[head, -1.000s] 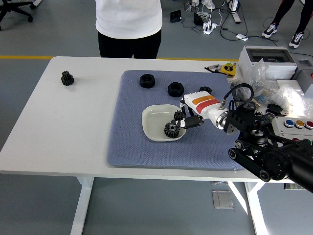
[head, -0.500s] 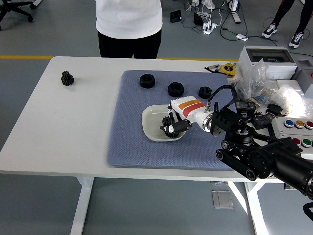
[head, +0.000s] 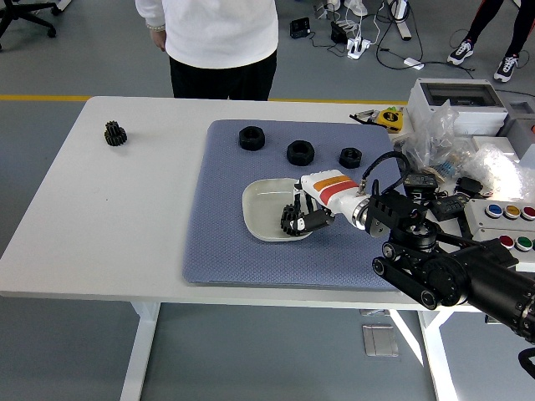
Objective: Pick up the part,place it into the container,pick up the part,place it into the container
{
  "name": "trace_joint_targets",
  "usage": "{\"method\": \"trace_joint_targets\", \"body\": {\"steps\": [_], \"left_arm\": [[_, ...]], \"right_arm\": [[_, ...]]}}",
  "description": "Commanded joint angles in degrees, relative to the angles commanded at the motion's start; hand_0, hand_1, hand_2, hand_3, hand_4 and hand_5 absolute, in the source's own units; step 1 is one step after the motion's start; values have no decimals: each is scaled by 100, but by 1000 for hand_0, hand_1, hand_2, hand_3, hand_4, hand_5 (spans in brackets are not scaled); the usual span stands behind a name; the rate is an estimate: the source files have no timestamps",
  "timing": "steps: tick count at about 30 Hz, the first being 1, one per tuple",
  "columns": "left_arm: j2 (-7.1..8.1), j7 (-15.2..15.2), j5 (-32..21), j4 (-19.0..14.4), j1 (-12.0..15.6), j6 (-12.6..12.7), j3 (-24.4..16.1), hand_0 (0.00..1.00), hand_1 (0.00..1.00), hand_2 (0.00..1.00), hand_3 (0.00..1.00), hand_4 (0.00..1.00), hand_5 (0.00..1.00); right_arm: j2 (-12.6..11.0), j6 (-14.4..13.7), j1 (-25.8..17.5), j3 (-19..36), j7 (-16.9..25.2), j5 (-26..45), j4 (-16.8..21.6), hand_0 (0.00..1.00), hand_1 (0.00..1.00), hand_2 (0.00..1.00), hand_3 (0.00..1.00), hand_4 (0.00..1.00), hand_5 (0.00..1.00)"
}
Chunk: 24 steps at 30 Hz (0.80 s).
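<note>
A white dish (head: 261,199) sits on the blue-grey mat (head: 226,225). My right hand (head: 299,220) reaches in from the right over the dish's near right part. Its black fingers (head: 308,219) curl around a black gear (head: 289,222) that sits low inside the dish. Black on black hides the exact contact between them. A second black gear (head: 115,133) stands on the bare table at the far left. Three black nuts (head: 252,138), (head: 300,152), (head: 351,156) lie in a row on the mat behind the dish. My left arm is out of sight.
A person (head: 221,42) in a white top stands at the table's far side, hands away from the table. Right of the mat are crowded grey boxes (head: 456,96), plastic bags (head: 435,134), a button box (head: 501,213) and a yellow tape measure (head: 386,119).
My right hand pushed left into the dish with the gear, then drew back slightly to the right. The nut it had covered shows again. The person shifted slightly.
</note>
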Motion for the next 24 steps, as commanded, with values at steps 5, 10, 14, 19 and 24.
{"method": "trace_joint_targets", "body": {"steps": [5, 10, 14, 19, 24], "left_arm": [[3, -7, -27, -1, 1, 3, 15, 629, 631, 620, 563, 634, 557], [10, -15, -39, -1, 2, -2, 25, 629, 631, 620, 563, 633, 557], [7, -18, -50, 6, 13, 4, 15, 629, 631, 619, 563, 634, 557], [6, -11, -34, 7, 29, -5, 5, 629, 631, 618, 562, 633, 556], [-2, -20, -70, 10, 28, 3, 20, 629, 631, 620, 563, 632, 555]], "right_arm": [[-38, 48, -12, 47, 30, -30, 28, 77, 200, 416, 508, 998, 562], [-194, 170, -49, 235, 72, -187, 224, 83, 200, 426, 509, 998, 563], [-354, 223, -85, 451, 76, -372, 444, 88, 203, 432, 515, 998, 561], [-538, 300, -124, 753, 68, -528, 682, 89, 208, 438, 525, 998, 563], [-788, 459, -220, 1117, 65, -675, 885, 101, 236, 490, 577, 998, 581]]}}
